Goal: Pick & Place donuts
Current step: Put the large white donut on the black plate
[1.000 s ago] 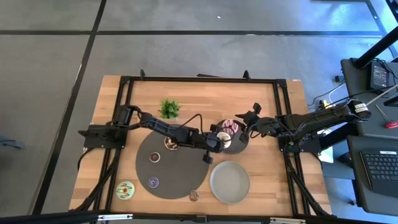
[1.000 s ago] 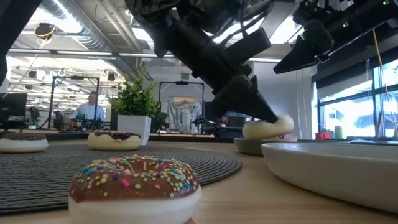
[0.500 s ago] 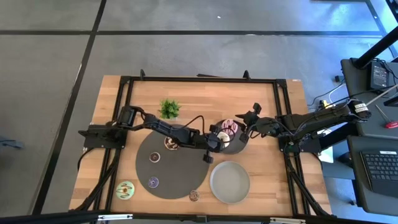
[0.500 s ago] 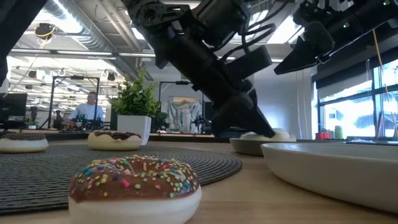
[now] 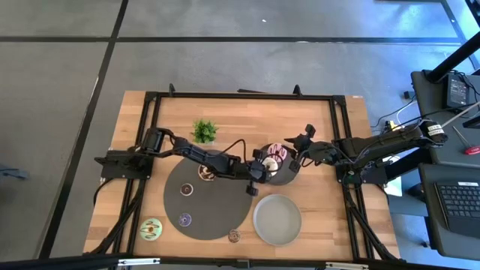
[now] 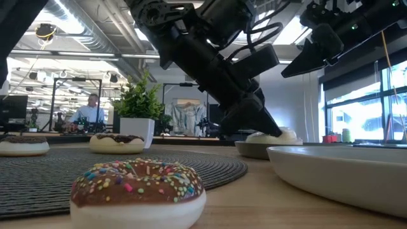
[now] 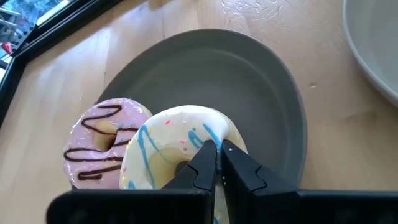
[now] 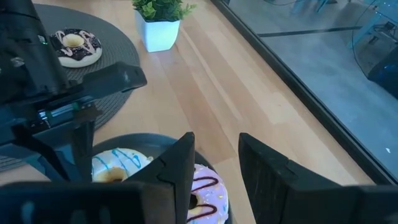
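Observation:
A white donut with blue stripes (image 7: 161,149) lies on the dark grey plate (image 7: 249,93), with one edge over a pink donut with brown stripes (image 7: 102,140). My left gripper (image 7: 219,152) is shut on the white donut; in the high view it (image 5: 260,169) is at the plate's left side. My right gripper (image 8: 214,155) is open and empty, above the plate's far right side (image 5: 296,144). Other donuts lie on the round dark mat (image 5: 206,202): a brown-iced one (image 5: 206,172), a small brown one (image 5: 187,189) and a purple one (image 5: 184,219). My left gripper pinches the white donut's ring (image 7: 200,138) between its two fingers. The fingers slant down from the table's left. The donut rests on the dark grey plate, tilted, with its edge against the pink donut.
A light grey plate (image 5: 277,219) stands near the front edge, right of the mat. A green donut (image 5: 152,228) and a brown sprinkled donut (image 6: 137,191) lie near the front. A small potted plant (image 5: 203,131) stands at the far side.
My left gripper has gone down with the white donut, from a little above the dark grey plate onto it, beside the pink donut. My right gripper has kept still.

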Action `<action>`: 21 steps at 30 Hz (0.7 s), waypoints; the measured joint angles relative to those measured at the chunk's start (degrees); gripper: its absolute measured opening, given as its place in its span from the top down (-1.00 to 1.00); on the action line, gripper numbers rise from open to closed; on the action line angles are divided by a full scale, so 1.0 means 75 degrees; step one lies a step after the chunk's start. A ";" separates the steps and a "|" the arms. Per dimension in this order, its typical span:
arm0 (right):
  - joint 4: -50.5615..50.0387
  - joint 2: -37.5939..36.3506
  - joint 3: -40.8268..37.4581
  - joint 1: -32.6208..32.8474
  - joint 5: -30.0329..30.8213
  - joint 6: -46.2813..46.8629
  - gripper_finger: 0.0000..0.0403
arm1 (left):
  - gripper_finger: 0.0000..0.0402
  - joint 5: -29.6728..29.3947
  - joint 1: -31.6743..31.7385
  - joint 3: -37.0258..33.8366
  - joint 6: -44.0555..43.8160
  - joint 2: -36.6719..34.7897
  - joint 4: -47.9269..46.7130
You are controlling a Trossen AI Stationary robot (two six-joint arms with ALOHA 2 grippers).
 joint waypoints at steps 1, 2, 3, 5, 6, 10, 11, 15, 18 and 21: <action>0.0000 0.0000 0.0000 0.0000 0.0000 -0.0001 0.37 | 0.95 0.0003 0.0000 0.0000 -0.0006 0.0000 -0.0035; 0.0000 0.0000 0.0000 0.0000 0.0000 0.0001 0.37 | 0.94 0.0006 0.0003 0.0000 -0.0042 0.0000 -0.0060; 0.0000 0.0000 0.0000 0.0000 0.0000 -0.0001 0.37 | 0.93 0.0006 0.0003 0.0000 -0.0074 0.0000 -0.0076; 0.0000 0.0000 0.0000 0.0000 -0.0003 -0.0001 0.37 | 0.89 0.0006 0.0003 0.0000 -0.0138 -0.0003 -0.0097; 0.0000 0.0000 0.0000 0.0000 -0.0003 0.0000 0.37 | 0.86 0.0006 0.0003 0.0000 -0.0148 -0.0003 -0.0118; 0.0003 0.0000 0.0000 0.0000 -0.0003 0.0002 0.37 | 0.74 0.0020 0.0000 0.0000 -0.0218 -0.0008 -0.0300; 0.0003 0.0000 0.0000 0.0000 -0.0003 0.0002 0.37 | 0.71 0.0023 0.0000 0.0000 -0.0219 -0.0009 -0.0317; 0.0003 0.0000 0.0000 0.0000 -0.0006 0.0002 0.37 | 0.61 0.0023 0.0003 0.0000 -0.0224 -0.0009 -0.0330; 0.0005 0.0000 0.0000 0.0000 -0.0006 0.0002 0.37 | 0.55 0.0027 0.0003 0.0094 -0.0376 -0.0009 -0.0491; 0.0006 0.0000 0.0000 0.0000 -0.0006 0.0005 0.37 | 0.51 0.0026 0.0003 0.0289 -0.0414 -0.0014 -0.0841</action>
